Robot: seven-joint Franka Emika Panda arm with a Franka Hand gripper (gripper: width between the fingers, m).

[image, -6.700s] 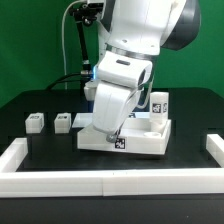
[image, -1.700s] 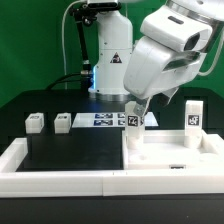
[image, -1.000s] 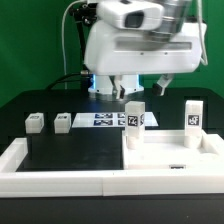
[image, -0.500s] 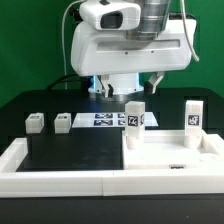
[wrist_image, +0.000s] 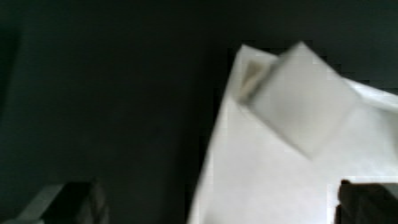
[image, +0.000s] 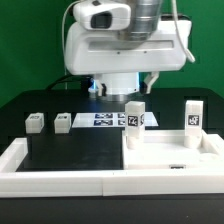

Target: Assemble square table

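Observation:
The white square table top lies flat at the front on the exterior view's right. Two white tagged legs stand upright on it, one at its far-left corner and one at the far right. Two more legs lie loose on the black surface at the left. My gripper hangs open and empty above and just behind the far-left leg. In the wrist view the table top and a leg show below my gripper, its fingertips wide apart.
The marker board lies flat to the right of the loose legs, under the arm. Long white rim bars edge the black surface at the front and the left. The robot base stands at the back.
The gripper has finished moving the table top and lifted off it. The far-left leg stands upright. Earlier the top lay further toward the middle.

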